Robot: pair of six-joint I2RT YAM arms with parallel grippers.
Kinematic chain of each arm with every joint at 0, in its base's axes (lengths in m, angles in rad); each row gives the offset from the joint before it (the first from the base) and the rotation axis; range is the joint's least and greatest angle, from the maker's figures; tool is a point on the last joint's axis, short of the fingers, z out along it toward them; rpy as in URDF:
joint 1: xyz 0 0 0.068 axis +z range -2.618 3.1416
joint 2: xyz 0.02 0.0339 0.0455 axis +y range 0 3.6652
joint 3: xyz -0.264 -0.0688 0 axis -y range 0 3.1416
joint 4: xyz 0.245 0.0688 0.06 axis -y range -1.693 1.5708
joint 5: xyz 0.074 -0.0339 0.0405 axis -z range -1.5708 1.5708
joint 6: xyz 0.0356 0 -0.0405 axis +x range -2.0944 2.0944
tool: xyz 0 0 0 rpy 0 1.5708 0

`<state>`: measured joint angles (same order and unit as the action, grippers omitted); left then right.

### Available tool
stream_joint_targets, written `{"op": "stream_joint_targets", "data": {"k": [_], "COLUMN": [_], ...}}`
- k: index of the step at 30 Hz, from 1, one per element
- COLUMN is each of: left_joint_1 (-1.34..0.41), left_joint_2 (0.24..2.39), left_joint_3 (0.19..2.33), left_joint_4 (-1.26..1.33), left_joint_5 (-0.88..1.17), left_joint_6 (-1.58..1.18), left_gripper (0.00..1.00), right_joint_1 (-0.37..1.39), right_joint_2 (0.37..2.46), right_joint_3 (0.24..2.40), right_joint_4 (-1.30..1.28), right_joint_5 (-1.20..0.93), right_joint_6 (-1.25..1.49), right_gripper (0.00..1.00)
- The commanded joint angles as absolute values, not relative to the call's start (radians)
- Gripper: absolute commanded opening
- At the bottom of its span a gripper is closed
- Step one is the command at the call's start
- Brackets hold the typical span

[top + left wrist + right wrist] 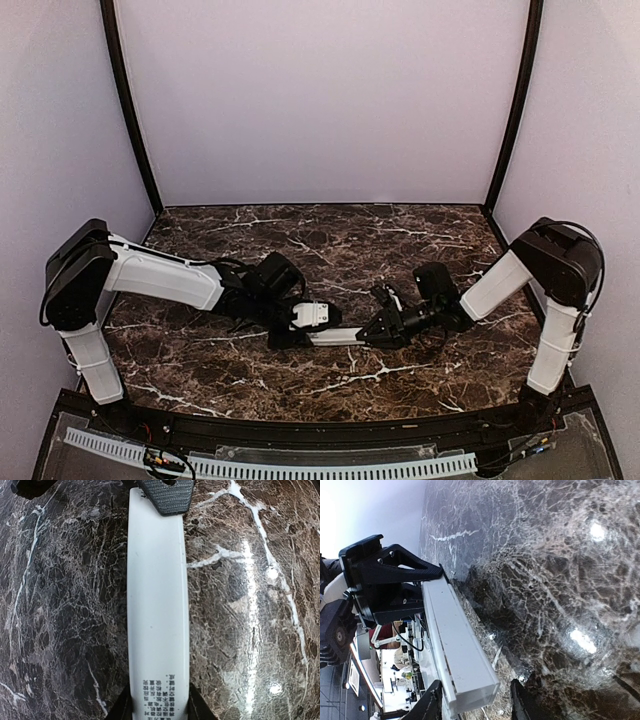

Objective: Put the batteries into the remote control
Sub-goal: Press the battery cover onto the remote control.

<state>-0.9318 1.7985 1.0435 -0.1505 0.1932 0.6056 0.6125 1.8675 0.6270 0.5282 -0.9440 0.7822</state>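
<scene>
The remote control (335, 337) is a slim white bar held just above the marble between the two arms. My left gripper (300, 332) is shut on one end; in the left wrist view its black fingers (196, 711) pinch the printed end of the remote control (157, 605). My right gripper (374, 334) stands open around the other end. In the right wrist view the remote control (455, 645) lies against the left finger (427, 705), with a gap to the other finger. The batteries are out of view.
The dark marble table (330, 240) stretches behind and in front of the arms. Lilac walls close in the back and both sides. A black rail and a white slotted strip (300, 465) run along the near edge.
</scene>
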Motion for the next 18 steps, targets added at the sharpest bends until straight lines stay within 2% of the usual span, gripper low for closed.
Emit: {"op": "stream_joint_targets", "data": {"k": [1,6,13,18], "left_joint_1": [-0.939,-0.944,-0.953,-0.956], "left_joint_2": [1.740,1.740,1.744,1.751], "left_joint_3": [1.035,1.032,1.035,1.033], "left_joint_4": [-0.120,-0.119,-0.080,-0.061], "left_joint_5": [0.240,0.243,0.235,0.229], "left_joint_6": [0.605,0.607,0.587,0.574], "left_gripper": [0.00,0.00,0.00,0.00], "right_joint_1": [0.609,0.610,0.646,0.666], "right_joint_2": [1.896,1.904,1.942,1.958], "right_joint_3": [0.604,0.606,0.629,0.630], "right_joint_4": [0.618,0.642,0.700,0.736], "right_joint_5": [-0.961,-0.966,-0.975,-0.975], "right_joint_6": [0.826,0.838,0.881,0.906], "right_gripper": [0.40,0.35,0.17,0.17]}}
